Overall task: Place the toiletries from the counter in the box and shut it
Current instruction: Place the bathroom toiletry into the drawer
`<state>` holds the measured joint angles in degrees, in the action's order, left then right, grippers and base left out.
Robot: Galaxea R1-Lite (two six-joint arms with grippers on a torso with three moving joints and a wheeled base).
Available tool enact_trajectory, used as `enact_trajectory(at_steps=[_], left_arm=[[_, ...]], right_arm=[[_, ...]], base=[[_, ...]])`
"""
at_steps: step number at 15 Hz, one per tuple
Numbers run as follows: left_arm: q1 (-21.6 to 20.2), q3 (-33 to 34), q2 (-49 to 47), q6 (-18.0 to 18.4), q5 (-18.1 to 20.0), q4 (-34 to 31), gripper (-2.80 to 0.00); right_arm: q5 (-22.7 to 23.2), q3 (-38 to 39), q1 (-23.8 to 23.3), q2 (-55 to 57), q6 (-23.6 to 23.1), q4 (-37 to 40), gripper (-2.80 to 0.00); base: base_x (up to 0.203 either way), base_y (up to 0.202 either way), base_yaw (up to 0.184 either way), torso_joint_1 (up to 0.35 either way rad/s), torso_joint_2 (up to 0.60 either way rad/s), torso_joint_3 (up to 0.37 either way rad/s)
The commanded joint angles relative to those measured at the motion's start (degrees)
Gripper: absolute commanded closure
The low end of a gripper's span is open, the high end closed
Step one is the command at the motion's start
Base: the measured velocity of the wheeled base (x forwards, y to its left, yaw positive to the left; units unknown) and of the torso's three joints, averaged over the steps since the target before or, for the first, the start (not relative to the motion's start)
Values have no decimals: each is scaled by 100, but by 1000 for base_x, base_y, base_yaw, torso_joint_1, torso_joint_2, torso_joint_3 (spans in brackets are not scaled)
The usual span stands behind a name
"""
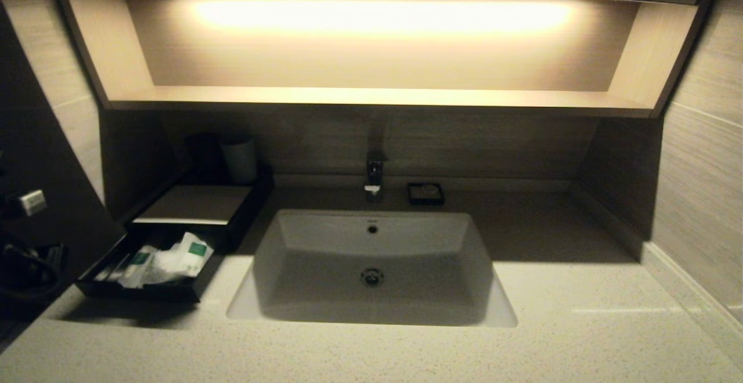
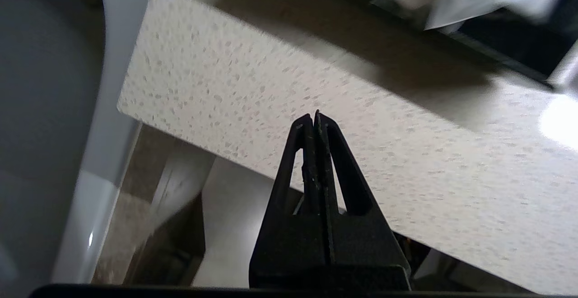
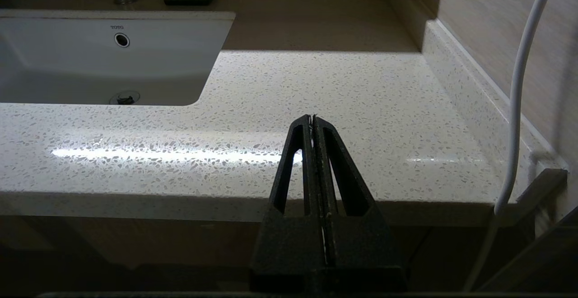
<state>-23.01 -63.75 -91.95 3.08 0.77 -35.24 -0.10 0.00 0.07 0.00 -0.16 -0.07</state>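
Head view: white plastic packets [image 1: 174,261] in black drawer tray [image 1: 139,293] at 9 o'clock; left gripper [image 2: 314,116] fingers together, should push tray front squarely shut

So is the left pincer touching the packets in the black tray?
Apart. In the left wrist view the shut left pincer hangs over bare counter, with a clear stretch of stone between it and the packets in the tray.

My left gripper [image 2: 315,116] has its two black fingers pressed flat together, tips meeting in a point toward twelve o'clock in its wrist view, holding nothing. My right gripper [image 3: 312,118] rests parked, its fingers likewise pressed together and empty, pointing toward twelve o'clock.
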Motion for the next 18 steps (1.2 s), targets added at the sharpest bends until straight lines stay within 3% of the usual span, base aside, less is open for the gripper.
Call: enact_trajectory(at_steps=[1, 8, 18], left_arm=[[-67, 155, -278, 0, 9, 111, 0], [-81, 442, -557, -51, 11, 634, 0], [-248, 445, -288, -80, 11, 608, 0]], right_arm=[[1, 9, 1, 0, -2, -1, 0], [-7, 9, 1, 0, -2, -1, 0], [1, 9, 1, 0, -2, -1, 0]], base=[[0, 0, 0, 0, 0, 0], [0, 0, 0, 0, 0, 0], [0, 0, 0, 0, 0, 0]])
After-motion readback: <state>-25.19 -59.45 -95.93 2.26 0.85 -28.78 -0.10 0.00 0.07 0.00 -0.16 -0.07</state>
